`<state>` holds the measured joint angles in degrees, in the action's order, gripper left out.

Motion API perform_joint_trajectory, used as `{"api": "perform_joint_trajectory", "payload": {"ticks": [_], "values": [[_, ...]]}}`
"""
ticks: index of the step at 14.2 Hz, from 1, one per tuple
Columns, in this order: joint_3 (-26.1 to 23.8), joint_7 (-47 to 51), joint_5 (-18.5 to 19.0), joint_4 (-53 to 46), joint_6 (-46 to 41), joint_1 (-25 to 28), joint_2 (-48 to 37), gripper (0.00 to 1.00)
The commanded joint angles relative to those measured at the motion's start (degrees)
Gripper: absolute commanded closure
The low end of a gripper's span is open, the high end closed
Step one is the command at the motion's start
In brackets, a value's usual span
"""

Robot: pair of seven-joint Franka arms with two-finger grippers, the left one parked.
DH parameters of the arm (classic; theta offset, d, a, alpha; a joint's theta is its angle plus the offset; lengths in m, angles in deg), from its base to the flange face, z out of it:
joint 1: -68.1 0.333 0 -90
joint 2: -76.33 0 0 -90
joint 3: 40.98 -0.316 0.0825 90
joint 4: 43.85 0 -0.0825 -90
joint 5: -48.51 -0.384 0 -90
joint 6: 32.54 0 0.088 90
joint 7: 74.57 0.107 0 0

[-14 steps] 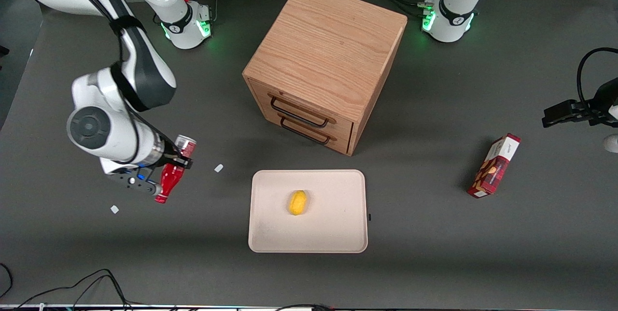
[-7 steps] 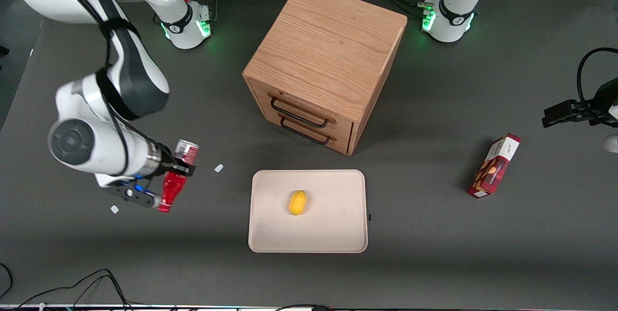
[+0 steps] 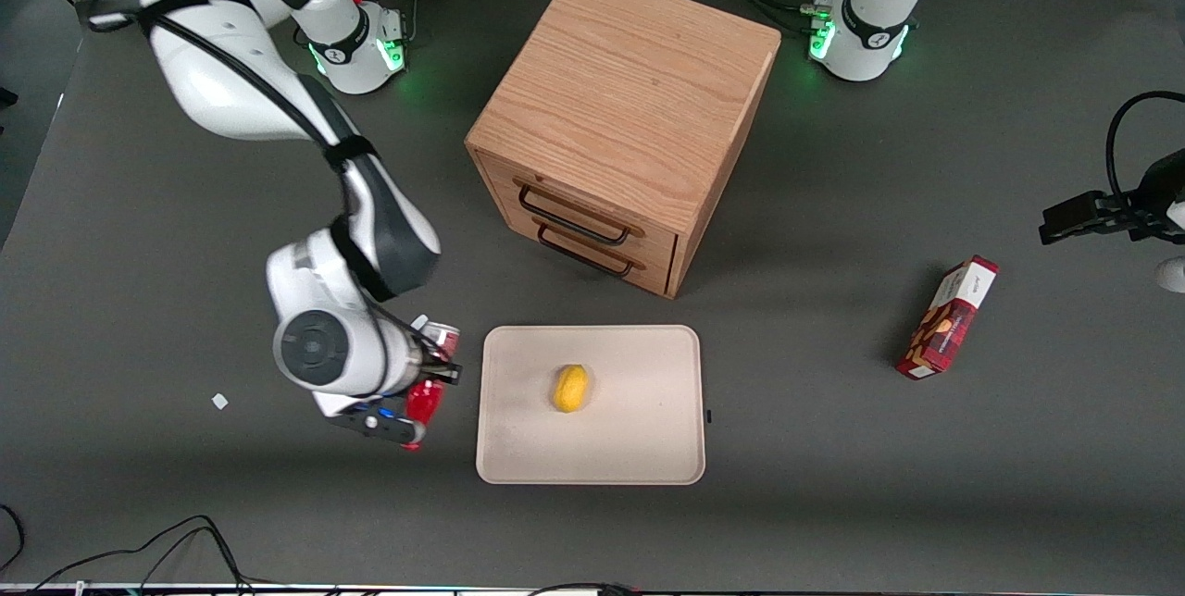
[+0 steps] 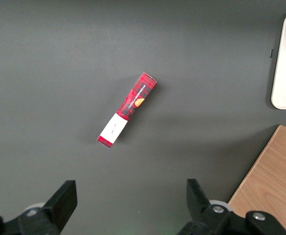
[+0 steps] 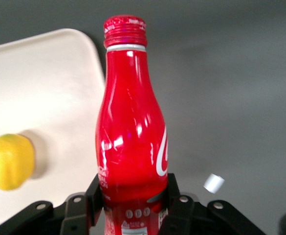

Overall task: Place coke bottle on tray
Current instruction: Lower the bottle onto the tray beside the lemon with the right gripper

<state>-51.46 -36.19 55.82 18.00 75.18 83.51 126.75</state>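
Transport step judged in hand. The slim red coke bottle with white script (image 5: 130,122) was gripped low on its body by the tool (image 3: 428,380), jaws closed on it, carried lying over, cap pointing toward the front camera. Bottle and tool were held above the dark grey table (image 3: 833,485), just beside the flat cream-beige tray with rounded corners (image 3: 639,448), at roughly 9 o'clock of it, not yet over it.

Next move judged: shift over the rim onto bare tray, lower, release.

A yellow lemon-like fruit (image 3: 571,388) was lying near tray centre; it is to be avoided. The wooden two-drawer cabinet (image 3: 622,119) at 12 o'clock of the tray and the red snack box (image 3: 948,316) at 3 o'clock were well apart.
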Motion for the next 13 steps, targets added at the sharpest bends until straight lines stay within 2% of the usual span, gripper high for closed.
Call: {"api": "perform_joint_trajectory", "payload": {"ticks": [1,4,13], "values": [[1.5,-3.5,-0.1,-5.2,4.7,2.4,4.7,1.00],[1.6,-4.6,0.0,-5.2,9.0,2.9,6.8,1.00],[3.4,-8.1,0.0,-5.0,13.7,4.9,10.0,1.00]]}}
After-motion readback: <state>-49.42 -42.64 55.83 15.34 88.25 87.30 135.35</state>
